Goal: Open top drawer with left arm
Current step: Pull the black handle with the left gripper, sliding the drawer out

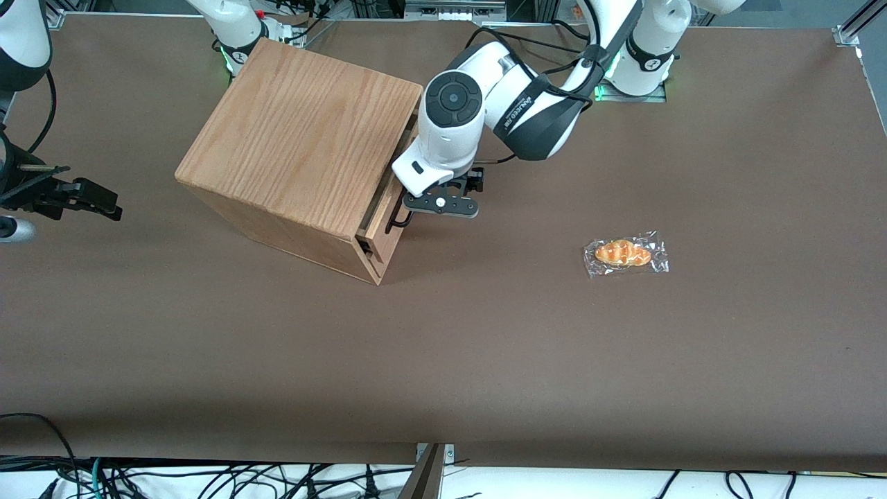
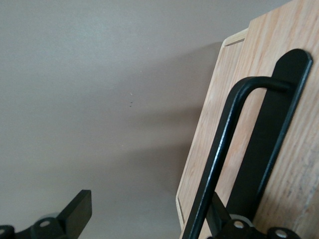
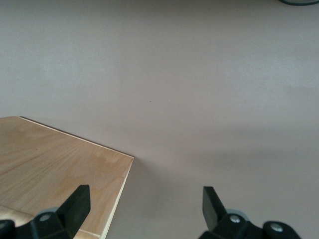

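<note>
The oak-grain cabinet (image 1: 298, 149) stands on the brown table, its front turned toward the working arm's end. The top drawer (image 1: 386, 211) has a thin black bar handle (image 1: 398, 220), and its front panel seems to stand slightly out from the cabinet. The left arm (image 1: 454, 114) reaches down in front of the drawer. Its gripper (image 1: 410, 208) is open at the handle. In the left wrist view the handle bar (image 2: 219, 149) runs along the drawer front (image 2: 299, 164). One finger (image 2: 219, 219) sits between bar and panel. The other finger (image 2: 75, 214) is over bare table, so the gripper (image 2: 148, 204) straddles the bar.
A bread roll in clear wrap (image 1: 626, 254) lies on the table toward the working arm's end, nearer the front camera than the gripper. The left arm's base (image 1: 641, 66) stands at the table's back edge. The cabinet's back also shows in the right wrist view (image 3: 60, 164).
</note>
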Robot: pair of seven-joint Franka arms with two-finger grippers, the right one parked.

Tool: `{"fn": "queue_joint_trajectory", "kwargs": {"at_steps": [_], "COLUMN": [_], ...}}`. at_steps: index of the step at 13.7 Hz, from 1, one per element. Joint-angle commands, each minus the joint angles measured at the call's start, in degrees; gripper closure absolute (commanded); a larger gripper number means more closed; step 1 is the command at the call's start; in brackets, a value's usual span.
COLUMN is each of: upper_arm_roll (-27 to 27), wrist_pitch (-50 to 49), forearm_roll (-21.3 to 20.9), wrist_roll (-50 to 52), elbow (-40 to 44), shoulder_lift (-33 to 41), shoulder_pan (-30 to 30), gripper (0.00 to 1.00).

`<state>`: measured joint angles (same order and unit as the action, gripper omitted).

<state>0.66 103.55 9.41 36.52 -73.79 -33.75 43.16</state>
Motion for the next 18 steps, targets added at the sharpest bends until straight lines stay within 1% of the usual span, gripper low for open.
{"fn": "queue_joint_trajectory", "kwargs": {"at_steps": [1,12,18], "upper_arm_roll": [-0.05,0.04,-0.05], "wrist_pitch": [-2.21,-4.23,-5.72], "forearm_roll": [0.69,0.61,0.52], "wrist_roll": [-2.51,-6.54,-7.34], "elbow": [-0.30,-0.39,-0.39], "shoulder_lift": [1.06,1.94,1.94], "shoulder_pan": [-0.98,-4.84,-5.11], "gripper": [0.00,0.00,0.00]}}
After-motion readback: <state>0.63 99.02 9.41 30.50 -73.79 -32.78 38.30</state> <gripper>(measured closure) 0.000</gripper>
